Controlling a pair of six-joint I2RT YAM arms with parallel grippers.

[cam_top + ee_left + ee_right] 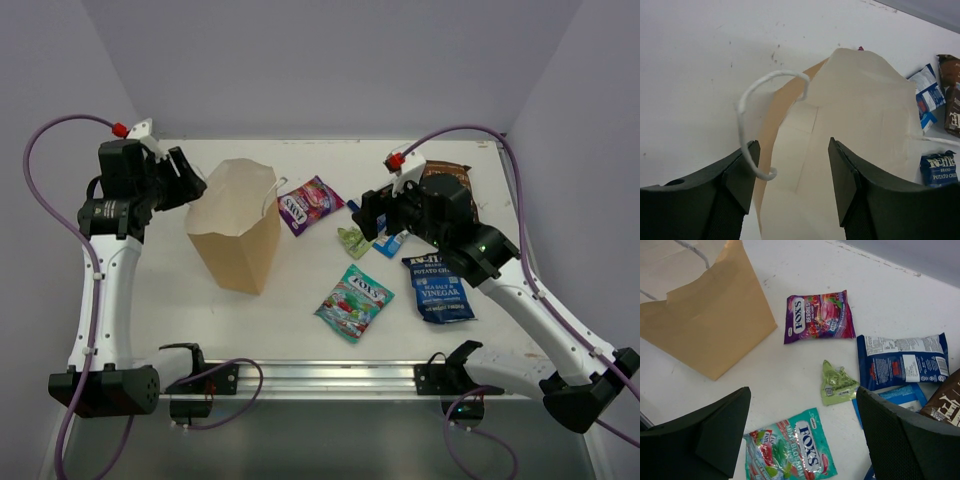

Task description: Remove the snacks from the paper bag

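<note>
The tan paper bag (235,225) stands upright at the left of the table, mouth up, with a white string handle (747,125). My left gripper (195,185) is open at the bag's top left rim; the bag's white inside (860,110) shows between its jaws (792,175), and the handle loops against the left finger. Snacks lie on the table: a purple candy bag (310,203), a tiny green wrapper (354,240), a teal candy bag (354,302), a dark-blue chip bag (438,285) and a brown bag (447,175). My right gripper (372,215) hangs open above them, holding nothing (802,425).
In the right wrist view the teal bag (790,450), green wrapper (836,385), purple bag (820,315) and a blue-white packet (902,362) lie below the fingers, the paper bag (705,325) at upper left. A metal rail (330,375) edges the table front.
</note>
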